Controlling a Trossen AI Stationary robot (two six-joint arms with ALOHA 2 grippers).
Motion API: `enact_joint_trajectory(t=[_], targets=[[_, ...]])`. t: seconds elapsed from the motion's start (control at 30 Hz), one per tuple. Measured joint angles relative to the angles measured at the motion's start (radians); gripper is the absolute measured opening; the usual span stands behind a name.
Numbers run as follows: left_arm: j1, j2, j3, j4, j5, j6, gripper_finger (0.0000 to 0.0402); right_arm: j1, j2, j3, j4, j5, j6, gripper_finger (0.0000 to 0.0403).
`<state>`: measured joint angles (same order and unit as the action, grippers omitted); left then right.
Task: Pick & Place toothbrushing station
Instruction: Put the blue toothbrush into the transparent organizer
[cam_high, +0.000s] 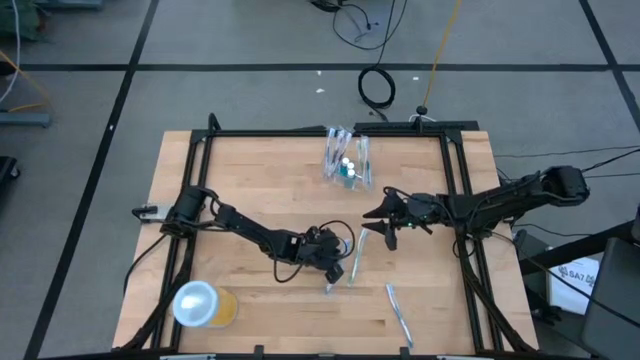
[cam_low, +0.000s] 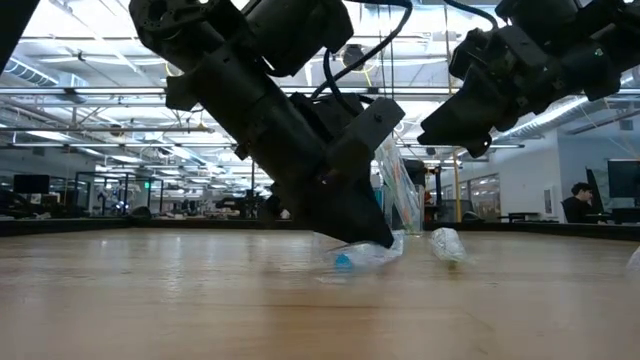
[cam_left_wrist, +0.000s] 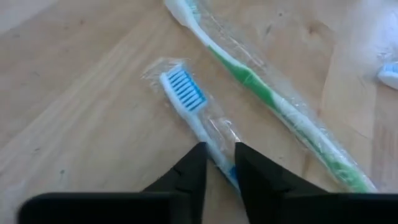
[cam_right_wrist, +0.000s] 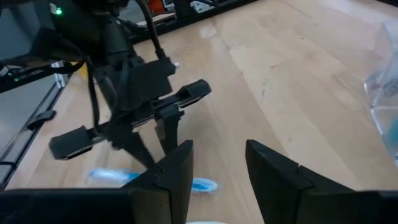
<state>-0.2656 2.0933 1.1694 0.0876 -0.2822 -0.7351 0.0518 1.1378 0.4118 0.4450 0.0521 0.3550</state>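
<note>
Left wrist view — fingers (cam_left_wrist: 219, 169) nearly closed, closing around blue toothbrush (cam_left_wrist: 186, 99).

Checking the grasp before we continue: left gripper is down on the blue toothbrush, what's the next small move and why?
Probably lift straight up a little. The left gripper straddles the wrapped blue toothbrush, whose head still lies on the table, close beside the green toothbrush. The right gripper hovers open nearby.

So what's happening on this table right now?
The left gripper is down on the table, closing around a wrapped blue toothbrush, with a green toothbrush lying beside it. The right gripper hovers open close by. The clear cup holding more toothbrushes sits toward the far edge, one more toothbrush lies near the front edge, and an orange-yellow cup is at the front-left corner.
</note>
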Motion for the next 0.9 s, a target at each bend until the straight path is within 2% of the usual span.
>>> enact_joint_trajectory(t=[0.17,0.37,0.47,0.67,0.9], targets=[[-0.004,-0.002,0.0,-0.01,0.005,0.006,0.0015,0.019,0.0,0.0,0.0,0.001,0.0,0.0141],[-0.007,-0.074,-0.004,-0.053,-0.01,0.076,0.0008,0.022,0.0,0.0,0.026,0.003,-0.003,0.0141],[-0.012,-0.147,-0.004,-0.118,-0.074,0.081,0.0004,0.022,0.0,0.0,0.064,0.004,-0.029,0.0141],[-0.059,-0.298,-0.003,-0.27,-0.28,0.116,0.0003,0.022,0.006,0.0,0.141,0.004,-0.068,0.0141],[-0.121,-0.463,-0.003,-0.244,-0.439,0.249,0.0004,0.023,0.132,0.0,0.355,-0.004,-0.084,0.0141]])
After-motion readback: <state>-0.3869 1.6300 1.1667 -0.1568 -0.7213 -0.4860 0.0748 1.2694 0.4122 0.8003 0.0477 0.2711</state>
